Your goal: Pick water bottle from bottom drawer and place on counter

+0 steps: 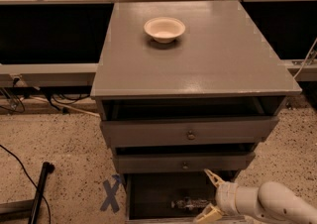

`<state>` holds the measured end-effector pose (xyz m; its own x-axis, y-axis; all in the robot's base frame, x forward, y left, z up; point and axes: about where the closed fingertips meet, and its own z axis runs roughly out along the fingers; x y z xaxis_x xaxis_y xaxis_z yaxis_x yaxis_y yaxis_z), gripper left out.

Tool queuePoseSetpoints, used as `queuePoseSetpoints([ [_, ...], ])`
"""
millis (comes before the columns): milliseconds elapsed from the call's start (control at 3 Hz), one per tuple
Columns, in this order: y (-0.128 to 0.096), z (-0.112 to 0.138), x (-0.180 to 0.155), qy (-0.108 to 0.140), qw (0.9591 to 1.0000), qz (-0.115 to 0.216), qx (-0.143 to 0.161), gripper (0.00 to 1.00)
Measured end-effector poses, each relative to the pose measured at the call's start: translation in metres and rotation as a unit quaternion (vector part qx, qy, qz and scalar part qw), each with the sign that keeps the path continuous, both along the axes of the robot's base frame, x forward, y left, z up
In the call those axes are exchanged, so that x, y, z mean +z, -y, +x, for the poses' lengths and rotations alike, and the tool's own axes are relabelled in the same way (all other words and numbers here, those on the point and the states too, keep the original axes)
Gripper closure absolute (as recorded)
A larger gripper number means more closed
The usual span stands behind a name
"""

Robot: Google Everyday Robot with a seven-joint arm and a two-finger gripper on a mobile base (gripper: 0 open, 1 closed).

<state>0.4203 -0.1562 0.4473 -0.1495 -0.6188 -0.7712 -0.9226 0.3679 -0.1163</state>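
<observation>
The water bottle point(190, 202) lies on its side in the open bottom drawer point(148, 193), dark inside, at the bottom of the camera view. My gripper point(210, 196) comes in from the lower right on a white arm and sits just right of the bottle, fingers spread apart: one fingertip point(212, 176) above, one point(208, 215) below. It holds nothing. The grey counter point(198, 59) tops the cabinet above.
A white bowl point(164, 28) stands on the counter near its back. Two shallower knobbed drawers point(190, 134) are slightly open above the bottom drawer. A blue tape X point(111, 194) marks the floor at left, next to a black pole point(38, 193).
</observation>
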Motion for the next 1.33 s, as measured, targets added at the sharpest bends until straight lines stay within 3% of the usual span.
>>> queuePoseSetpoints([
  [333,0.000,0.000,0.000,0.000,1.0000,0.000,0.000,0.00],
  [667,0.018,0.014,-0.021,-0.005,0.9967,-0.081,0.001,0.00],
  [1000,0.050,0.026,-0.045,-0.005,0.9836,-0.180,0.001,0.00],
  [1333,0.077,0.033,-0.073,-0.011,0.9742,-0.225,0.013,0.05],
])
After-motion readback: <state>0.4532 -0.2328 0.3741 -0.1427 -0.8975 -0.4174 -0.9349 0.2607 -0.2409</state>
